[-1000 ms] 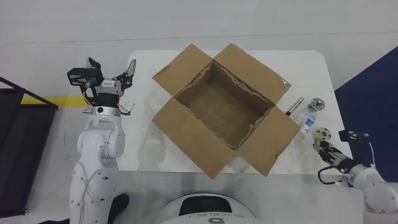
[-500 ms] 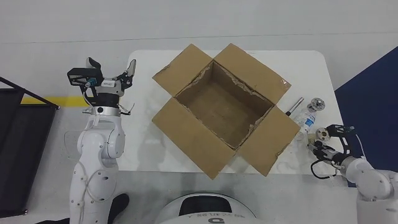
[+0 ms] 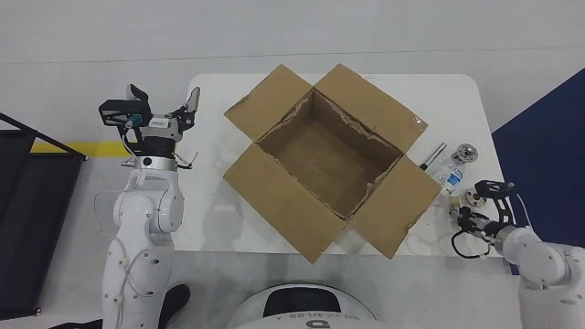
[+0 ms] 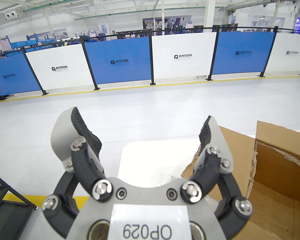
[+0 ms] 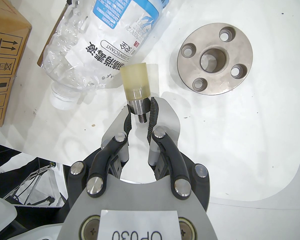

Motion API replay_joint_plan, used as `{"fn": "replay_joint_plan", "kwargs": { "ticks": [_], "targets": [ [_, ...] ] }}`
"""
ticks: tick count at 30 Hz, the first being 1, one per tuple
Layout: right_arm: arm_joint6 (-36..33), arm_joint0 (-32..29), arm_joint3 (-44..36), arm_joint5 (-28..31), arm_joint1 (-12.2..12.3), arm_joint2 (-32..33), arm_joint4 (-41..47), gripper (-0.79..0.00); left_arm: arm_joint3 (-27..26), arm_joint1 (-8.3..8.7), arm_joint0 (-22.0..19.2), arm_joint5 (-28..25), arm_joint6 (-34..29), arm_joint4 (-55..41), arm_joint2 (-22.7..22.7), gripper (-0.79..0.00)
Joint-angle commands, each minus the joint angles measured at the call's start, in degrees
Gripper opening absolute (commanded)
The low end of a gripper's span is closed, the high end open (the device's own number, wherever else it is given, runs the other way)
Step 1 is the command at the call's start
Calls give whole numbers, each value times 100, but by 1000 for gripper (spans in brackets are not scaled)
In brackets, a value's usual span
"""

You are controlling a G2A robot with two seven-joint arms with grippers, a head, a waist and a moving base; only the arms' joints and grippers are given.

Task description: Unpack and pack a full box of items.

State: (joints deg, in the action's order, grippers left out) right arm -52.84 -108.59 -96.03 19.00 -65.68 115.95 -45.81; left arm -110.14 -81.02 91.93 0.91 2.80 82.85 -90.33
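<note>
An open cardboard box [image 3: 324,160] stands in the middle of the white table, its inside bare. My right gripper [image 5: 140,108] is shut on the metal base of a small stud with a cream cap [image 5: 136,82], near the table's front right corner [image 3: 460,206]. A clear plastic bottle [image 5: 102,26] lies just beyond the stud, and a round metal flange [image 5: 215,59] rests beside it. My left gripper [image 4: 140,123] hangs open and holds nothing, off the table's left edge [image 3: 164,93].
A black rod [image 3: 433,153] and a second round metal part [image 3: 466,153] lie right of the box. A box flap [image 5: 5,63] is close to the bottle. A dark rack [image 3: 27,210] stands left of the table.
My right gripper still grips the stud. The left arm and the box have not moved.
</note>
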Motion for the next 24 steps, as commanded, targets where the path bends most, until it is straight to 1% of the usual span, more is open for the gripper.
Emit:
{"fn": "replay_joint_plan", "kwargs": {
  "ticks": [1, 9, 11, 16, 19, 20, 24],
  "targets": [
    [-38, 26, 11, -41, 10, -24, -10, -730, 0, 0, 0, 0, 0, 0, 0, 0],
    [-104, 83, 17, -169, 51, -57, -24, -717, 0, 0, 0, 0, 0, 0, 0, 0],
    [-127, 104, 27, -189, 61, -71, -19, -699, 0, 0, 0, 0, 0, 0, 0, 0],
    [-155, 135, 47, -211, 87, -84, -1, -625, 0, 0, 0, 0, 0, 0, 0, 0],
    [-176, 175, 74, -230, 103, -115, -12, -606, 0, 0, 0, 0, 0, 0, 0, 0],
    [-175, 184, 83, -233, 108, -122, -12, -585, 0, 0, 0, 0, 0, 0, 0, 0],
    [-154, 195, 103, -250, 125, -134, 13, -566, 0, 0, 0, 0, 0, 0, 0, 0]
  ]
}}
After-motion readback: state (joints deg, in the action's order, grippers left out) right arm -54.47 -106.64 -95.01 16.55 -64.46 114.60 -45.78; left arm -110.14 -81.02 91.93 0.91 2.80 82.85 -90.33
